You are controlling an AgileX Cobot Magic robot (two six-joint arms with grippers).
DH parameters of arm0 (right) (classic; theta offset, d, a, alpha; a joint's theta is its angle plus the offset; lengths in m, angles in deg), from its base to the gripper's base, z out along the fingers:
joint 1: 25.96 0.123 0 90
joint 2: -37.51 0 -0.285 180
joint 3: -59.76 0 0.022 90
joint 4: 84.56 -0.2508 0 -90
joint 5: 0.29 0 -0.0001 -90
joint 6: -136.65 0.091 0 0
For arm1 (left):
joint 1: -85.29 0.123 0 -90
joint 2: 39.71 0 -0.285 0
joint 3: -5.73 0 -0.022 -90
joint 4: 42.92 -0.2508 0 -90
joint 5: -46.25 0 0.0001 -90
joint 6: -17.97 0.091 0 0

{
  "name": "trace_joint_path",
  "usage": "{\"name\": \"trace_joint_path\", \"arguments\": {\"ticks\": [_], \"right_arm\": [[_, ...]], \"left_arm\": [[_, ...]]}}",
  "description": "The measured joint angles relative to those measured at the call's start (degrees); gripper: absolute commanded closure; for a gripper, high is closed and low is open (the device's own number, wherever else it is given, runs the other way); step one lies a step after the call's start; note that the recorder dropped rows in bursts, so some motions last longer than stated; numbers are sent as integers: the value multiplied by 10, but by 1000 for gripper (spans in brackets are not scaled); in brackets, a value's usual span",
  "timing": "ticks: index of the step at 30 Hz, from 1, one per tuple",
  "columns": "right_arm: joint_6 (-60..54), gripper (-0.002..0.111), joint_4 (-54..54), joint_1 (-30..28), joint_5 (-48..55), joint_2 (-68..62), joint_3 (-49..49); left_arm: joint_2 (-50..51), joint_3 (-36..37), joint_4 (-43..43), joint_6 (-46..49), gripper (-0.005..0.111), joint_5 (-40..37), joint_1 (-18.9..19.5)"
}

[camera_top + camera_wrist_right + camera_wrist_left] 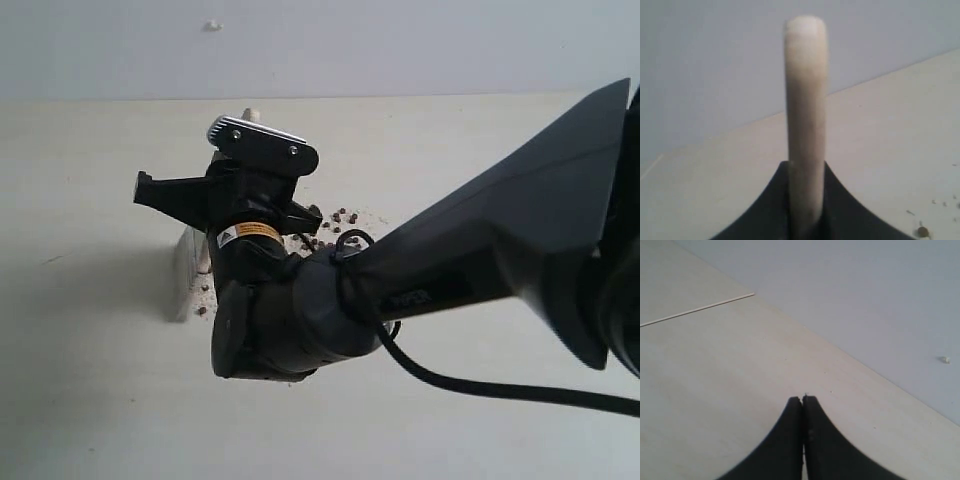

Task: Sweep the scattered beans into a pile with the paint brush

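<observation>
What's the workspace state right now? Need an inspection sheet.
Surface: pale table, thin seam line across it.
Job's things: paint brush gripped by its handle, bristles toward the table; beans scattered, not gathered, some hidden by the arm.
Clutter: nothing seen.
End effectors: left end effector shut, empty; right end effector shut on the paint brush.
Cables: black cable trailing under the right arm over the table.
Surroundings: plain wall with a small white speck.
</observation>
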Motion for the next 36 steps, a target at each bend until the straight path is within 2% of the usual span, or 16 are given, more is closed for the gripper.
{"name": "trace_joint_path", "arguments": {"ticks": [20,30,36], "right_arm": [[-203,108,-152,0,-14,7,-10],[-367,108,-245,0,-49,32,-10],[-392,108,-281,0,-71,32,-10]], "left_arm": [[0,0,0,0,107,0,0],[0,0,0,0,107,0,0],[0,0,0,0,107,0,0]]}}
